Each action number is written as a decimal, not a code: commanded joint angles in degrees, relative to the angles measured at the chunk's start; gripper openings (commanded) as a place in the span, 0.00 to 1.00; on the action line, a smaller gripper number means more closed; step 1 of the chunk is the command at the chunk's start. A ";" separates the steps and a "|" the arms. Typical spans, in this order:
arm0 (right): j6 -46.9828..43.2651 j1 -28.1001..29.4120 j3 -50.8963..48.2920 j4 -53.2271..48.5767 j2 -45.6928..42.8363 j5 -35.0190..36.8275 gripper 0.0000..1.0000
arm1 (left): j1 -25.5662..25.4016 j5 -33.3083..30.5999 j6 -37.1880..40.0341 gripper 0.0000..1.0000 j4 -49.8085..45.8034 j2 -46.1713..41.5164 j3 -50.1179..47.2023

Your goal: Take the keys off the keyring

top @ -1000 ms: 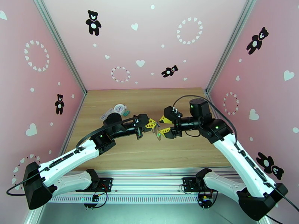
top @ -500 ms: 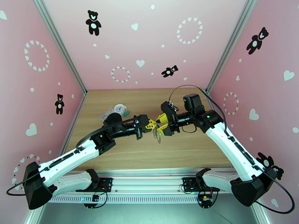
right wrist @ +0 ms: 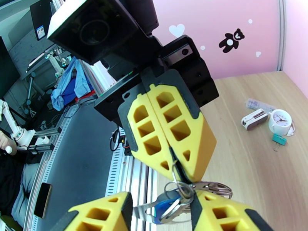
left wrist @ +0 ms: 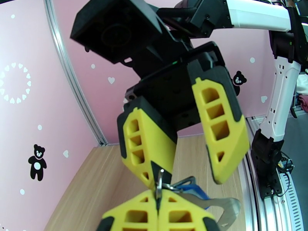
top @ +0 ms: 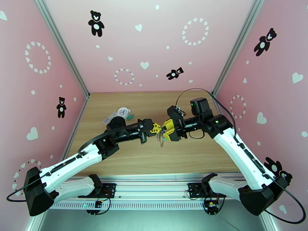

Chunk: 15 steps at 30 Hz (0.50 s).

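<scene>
Standing by the arms, I see the two grippers meet nose to nose in the air above the middle of the wooden table. The left gripper has its yellow fingers pressed tight together, and a thin wire loop of the keyring is pinched right at their tips. The rest of the bunch hangs down from that loop: more little rings, the keys, one with a blue tag, and a flat silver piece that I cannot make out well. From above there is a spot of green hanging there too, so small that I can only guess it is the other tag. The right gripper has its fingers partly apart, one on each side of the bunch, and I cannot see that it has hold of anything yet. I think this bunch is very light and hard, mostly smooth metal, so it will swing, twist and slip easily. The rings look springy and will want to snap shut. The best place to grab looks like the flat plastic tag or the flat head of a key — not the thin wire. Further back, on the left of the table, lie a white clock charm and a small teal clip — well apart from the grippers.
</scene>
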 commanded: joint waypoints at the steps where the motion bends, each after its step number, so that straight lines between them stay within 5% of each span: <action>1: 1.14 0.11 0.25 -0.42 -1.52 -1.14 0.41 | 0.35 -1.49 0.72 0.00 0.16 -0.15 1.40; 15: 6.59 0.11 1.02 2.70 -1.93 3.97 0.25 | 0.40 -1.40 0.81 0.00 -0.01 0.43 1.77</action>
